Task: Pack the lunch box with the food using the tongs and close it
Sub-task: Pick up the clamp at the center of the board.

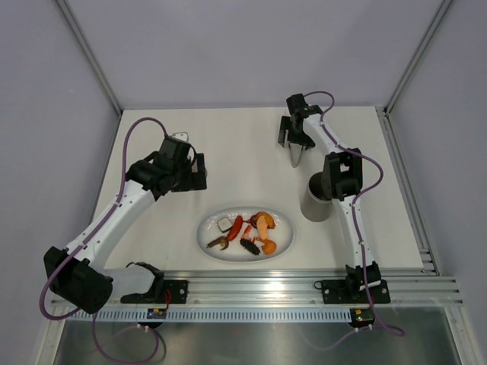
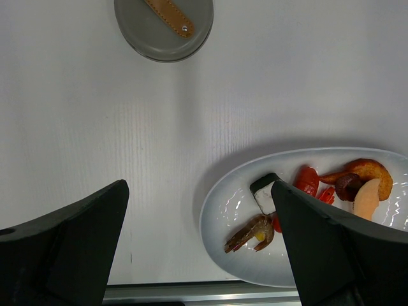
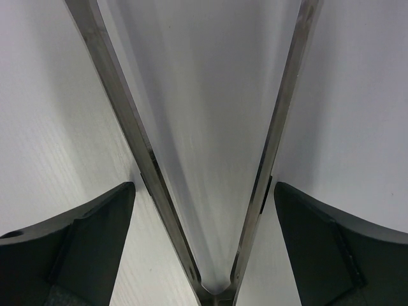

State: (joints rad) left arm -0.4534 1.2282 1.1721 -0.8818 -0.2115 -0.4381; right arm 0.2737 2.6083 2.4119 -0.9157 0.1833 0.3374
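Observation:
Silver tongs (image 3: 143,159) lie on the table at the back right, their two arms joined in a narrow V; they also show in the top view (image 1: 297,157). My right gripper (image 3: 203,188) is open and straddles them, a finger outside each arm, not touching. The dark grey lunch box (image 1: 316,199) stands upright beside the right arm. Its round grey lid (image 2: 164,25) with a tan handle lies flat on the table. Several pieces of food (image 1: 247,232) sit on a white oval plate (image 1: 281,239). My left gripper (image 2: 199,186) hangs open high above the table, left of the plate (image 2: 223,217), holding nothing.
A metal rail (image 1: 251,285) runs along the near table edge with both arm bases on it. Grey walls close in the table on the left, back and right. The right arm's elbow (image 1: 338,175) stands right next to the lunch box.

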